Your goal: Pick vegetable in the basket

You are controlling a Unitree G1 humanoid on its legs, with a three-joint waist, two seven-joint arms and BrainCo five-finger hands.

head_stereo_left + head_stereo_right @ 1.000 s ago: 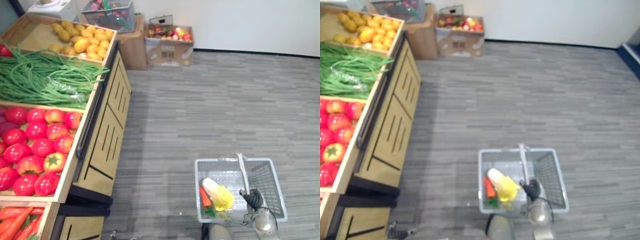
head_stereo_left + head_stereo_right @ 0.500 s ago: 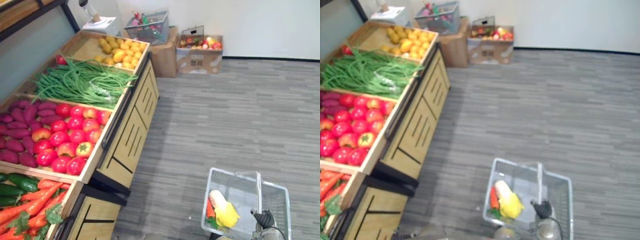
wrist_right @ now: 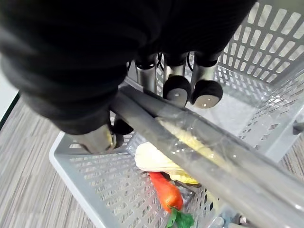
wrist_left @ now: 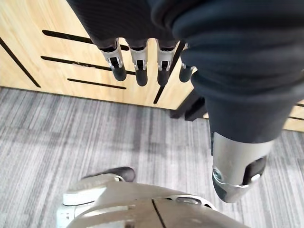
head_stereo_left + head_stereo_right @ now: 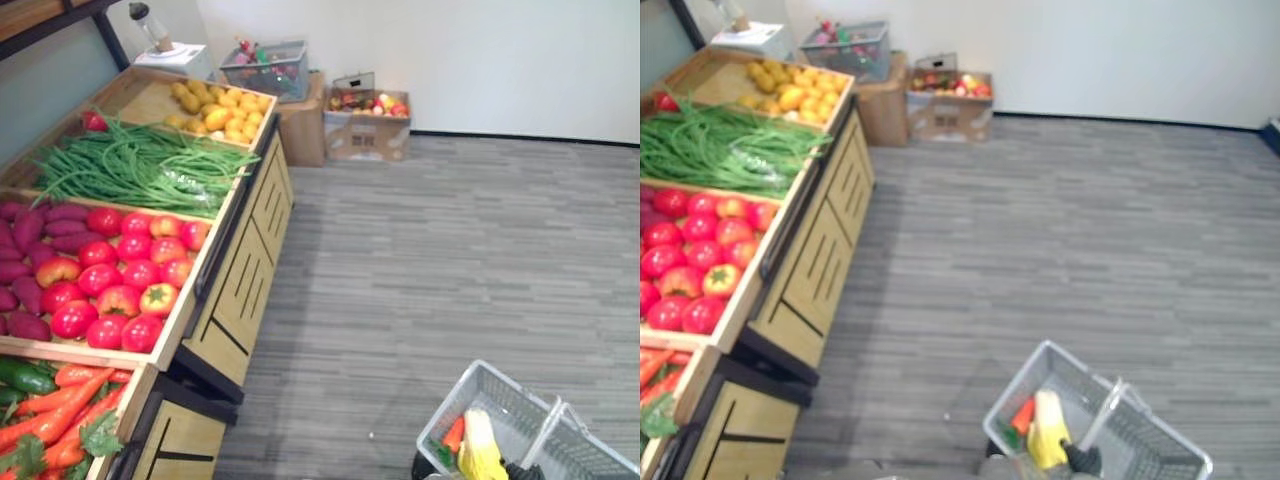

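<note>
Grips the handle (image 3: 190, 137) of the grey plastic mesh basket (image 3: 76, 175) in the curled right hand (image 3: 176, 89). Holds an orange carrot (image 3: 164, 192) and, seemingly, a pale cabbage (image 3: 154, 161) by the basket's end wall. Dangles the left hand (image 4: 137, 69) uncurled beside a wooden stand (image 4: 42, 52).

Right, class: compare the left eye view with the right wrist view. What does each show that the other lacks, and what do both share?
Left eye view: the stand with green beans and tomatoes, boxes by the wall. Right wrist view: the right hand, fingers curled round the basket handle. Both: the grey basket holding a carrot and a yellow vegetable.
</note>
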